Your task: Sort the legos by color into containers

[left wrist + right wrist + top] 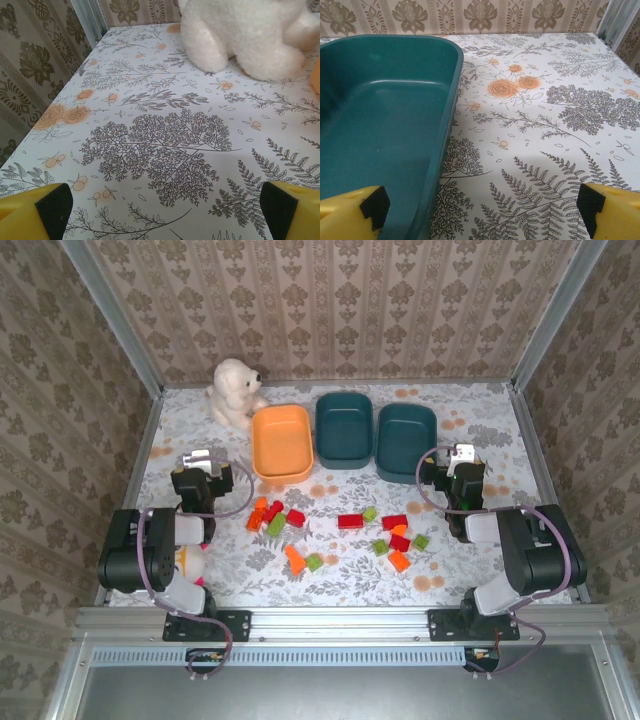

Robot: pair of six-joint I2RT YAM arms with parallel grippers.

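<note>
Red, orange and light green legos (340,530) lie scattered across the middle of the table, in a left cluster (275,515) and a right cluster (398,540). Behind them stand the orange tub (281,443) and two dark teal tubs (344,428) (405,441), all looking empty. My left gripper (203,462) hovers left of the orange tub, open, nothing between its yellow fingers (35,210). My right gripper (458,460) is open beside the right teal tub (380,130), its fingers (610,210) wide apart and empty.
A white plush bear (235,392) (245,35) sits at the back left, just ahead of my left gripper. Another small plush toy (190,562) lies under the left arm. Patterned walls and metal posts enclose the table on three sides.
</note>
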